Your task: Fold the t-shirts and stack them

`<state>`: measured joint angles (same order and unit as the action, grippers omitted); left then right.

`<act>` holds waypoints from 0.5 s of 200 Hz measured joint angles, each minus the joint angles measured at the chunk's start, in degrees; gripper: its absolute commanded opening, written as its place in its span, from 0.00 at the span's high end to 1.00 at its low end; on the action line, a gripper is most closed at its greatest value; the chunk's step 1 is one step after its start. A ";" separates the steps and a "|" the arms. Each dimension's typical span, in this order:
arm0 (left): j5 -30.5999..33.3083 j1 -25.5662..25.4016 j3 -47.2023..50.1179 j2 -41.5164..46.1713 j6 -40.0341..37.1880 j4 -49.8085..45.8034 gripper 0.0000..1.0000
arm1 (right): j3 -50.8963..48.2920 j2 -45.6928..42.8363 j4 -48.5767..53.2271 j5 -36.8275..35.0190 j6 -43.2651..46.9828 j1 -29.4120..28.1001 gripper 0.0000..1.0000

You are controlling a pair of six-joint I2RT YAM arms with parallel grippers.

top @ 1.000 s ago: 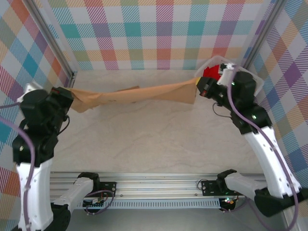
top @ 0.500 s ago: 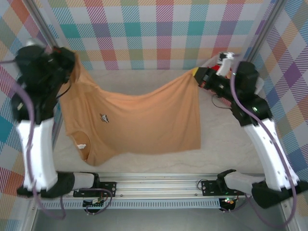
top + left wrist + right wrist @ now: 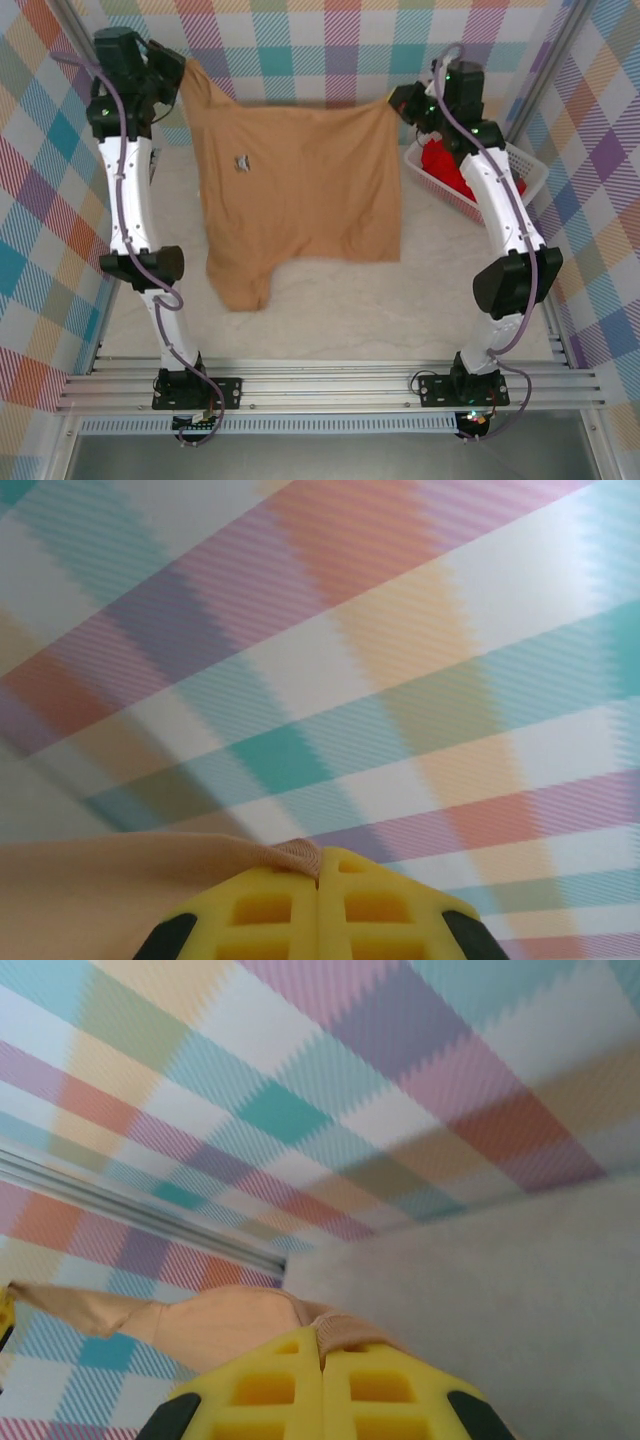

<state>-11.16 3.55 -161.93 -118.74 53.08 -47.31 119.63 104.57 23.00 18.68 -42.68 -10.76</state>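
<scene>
- Holding the tan t-shirt (image 3: pixel 300 190) up like a curtain in front of the plaid back wall (image 3: pixel 300 50), one top corner per arm.
- Clamping the left gripper (image 3: pixel 172 70) tight on the upper-left corner, raised high and close to the wall.
- Clamping the right gripper (image 3: pixel 400 100) tight on the upper-right corner, a little lower than the left.
- Viewed from the left wrist: yellow left pads (image 3: pixel 265 910) pressed together, with a rolled edge of tan cloth pinched at their tip and plaid behind.
- Viewed from the right wrist: yellow right pads (image 3: pixel 260 1390) likewise pressed together on a bunched fold of tan cloth, with wall and pale table beyond.
- Hanging with the top edge sagging slightly between the two grips and a small dark print (image 3: pixel 241 161) showing near the upper left.
- Draping unevenly at the bottom, with the lower-left part drooping furthest toward the marbled table (image 3: pixel 330 320); cannot tell whether touching it.
- Lying crumpled in the white basket (image 3: pixel 525 170) at the right rear corner: the red t-shirt (image 3: pixel 445 165), partly behind the right arm.
</scene>
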 measured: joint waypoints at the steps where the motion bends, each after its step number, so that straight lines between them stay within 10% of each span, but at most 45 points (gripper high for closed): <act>1: -0.04 0.02 0.00 0.35 0.13 0.26 1.00 | 0.55 0.00 0.02 0.00 0.00 0.07 1.00; 69: 1.88 -0.15 21.09 34.21 -2.47 3.52 1.00 | 7.76 -5.81 -0.90 1.03 -0.68 4.11 1.00; 100: 3.58 -4.87 69.00 62.36 -0.92 8.92 1.00 | -22.58 -18.47 -6.54 3.65 -2.23 3.87 1.00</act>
<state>-7.57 -1.32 -92.92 -56.38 52.16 -38.39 97.06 86.11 16.47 22.33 -44.91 -6.90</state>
